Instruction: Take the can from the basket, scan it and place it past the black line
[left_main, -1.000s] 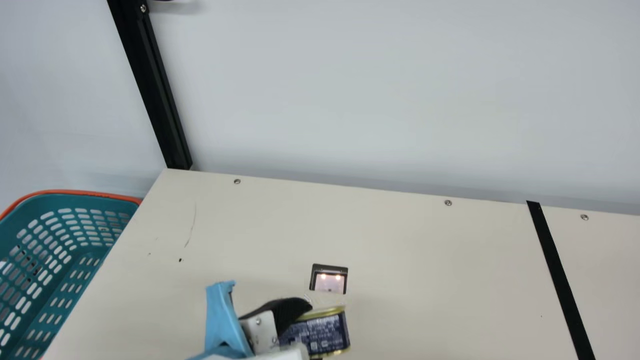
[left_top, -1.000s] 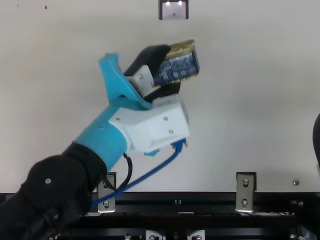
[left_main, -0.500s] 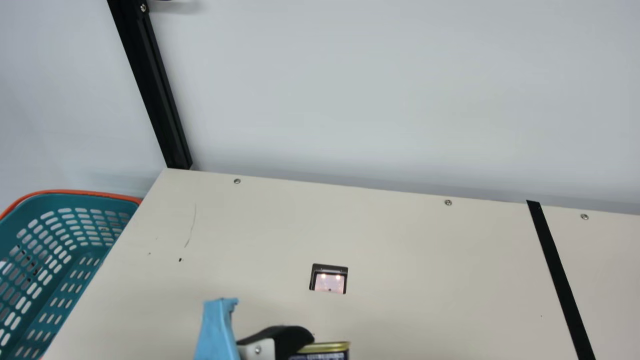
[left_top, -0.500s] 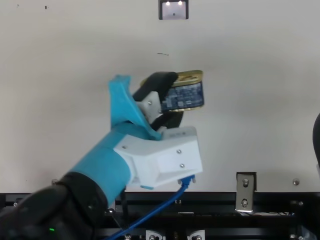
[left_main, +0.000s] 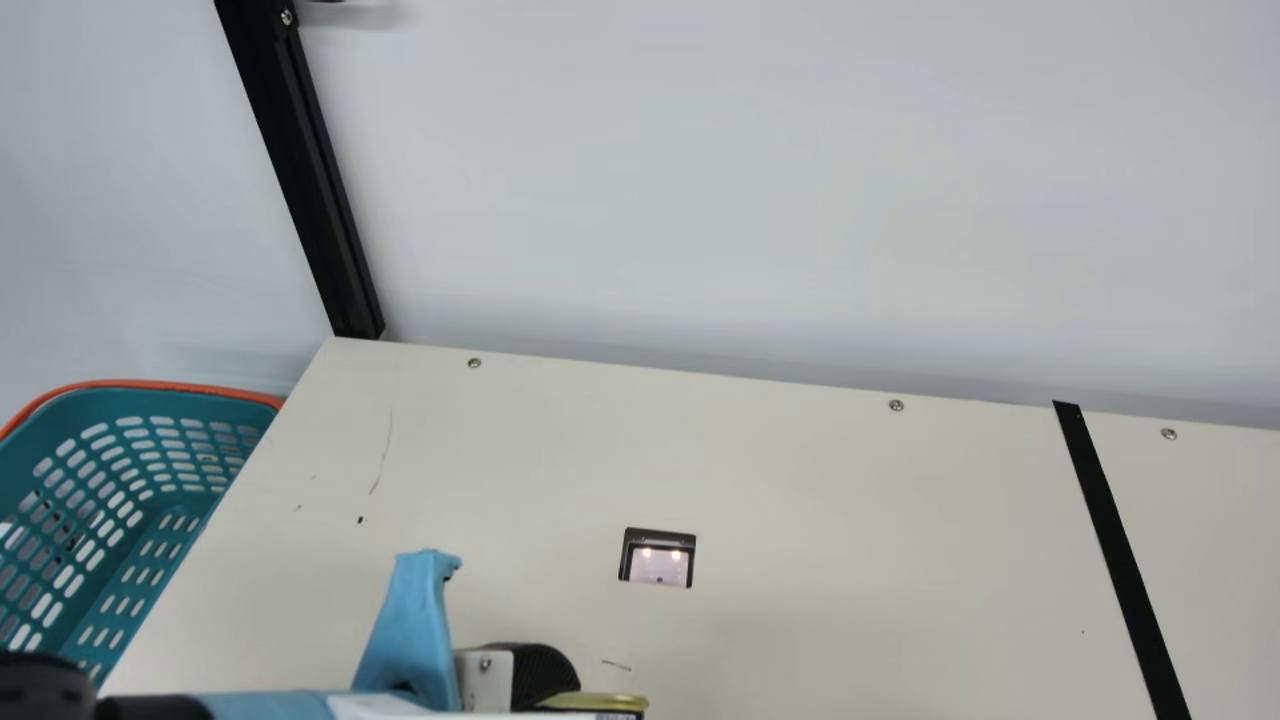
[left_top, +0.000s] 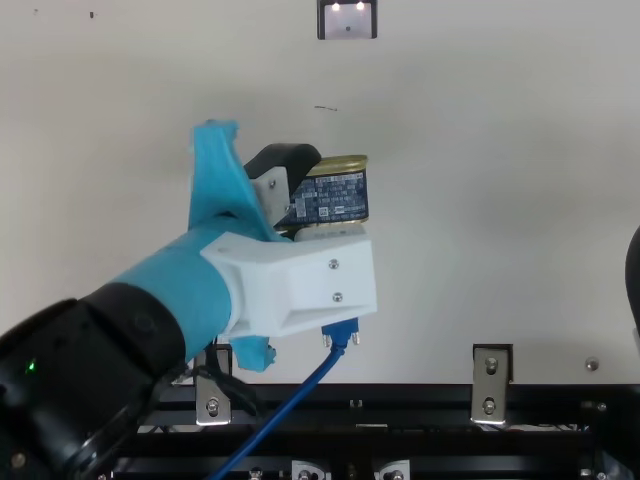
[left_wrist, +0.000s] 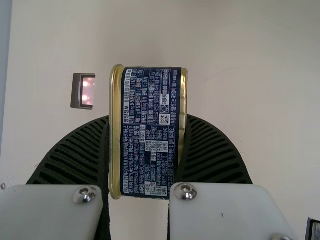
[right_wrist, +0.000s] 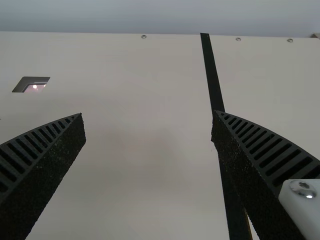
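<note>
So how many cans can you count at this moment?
1: the can, held between the fingers of the left gripper, on the basket's side of the black line. The basket is cut off by the main view's edge, so others may be hidden in it.

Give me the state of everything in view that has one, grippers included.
Can: held, not past the black line
Left gripper: fingers closed on the can
Right gripper: open, holding nothing
Scanner: lit, uncovered
Basket: open-topped, upright
</note>
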